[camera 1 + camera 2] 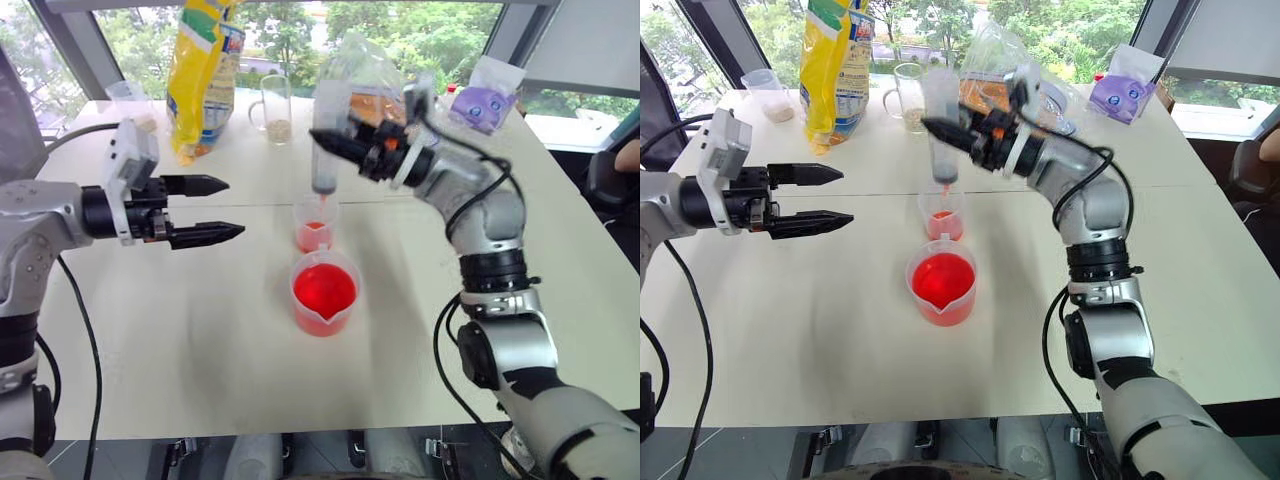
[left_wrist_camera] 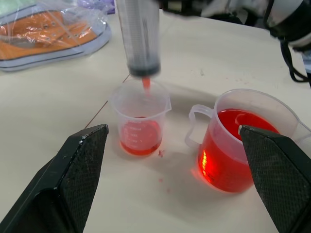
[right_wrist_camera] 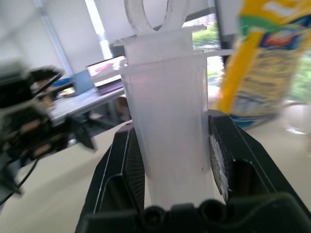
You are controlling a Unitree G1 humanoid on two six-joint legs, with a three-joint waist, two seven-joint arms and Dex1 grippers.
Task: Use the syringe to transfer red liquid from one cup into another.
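While the right gripper [image 1: 340, 150] is clamping the syringe [image 1: 326, 150] upright by its barrel, the orange-red tip is hanging just above the small narrow cup [image 1: 315, 222], which is holding a little red liquid [image 2: 140, 138]. The left gripper [image 1: 212, 210] is hovering with its fingers spread wide and nothing between them, off to the left of the wide beaker [image 1: 325, 292], which is sitting just in front of the small cup on the table [image 1: 180, 340].

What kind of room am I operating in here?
Probably an office or lab room used as a test bench: a white table by big windows onto trees, a laptop on a desk behind, and snack bags among the beakers.
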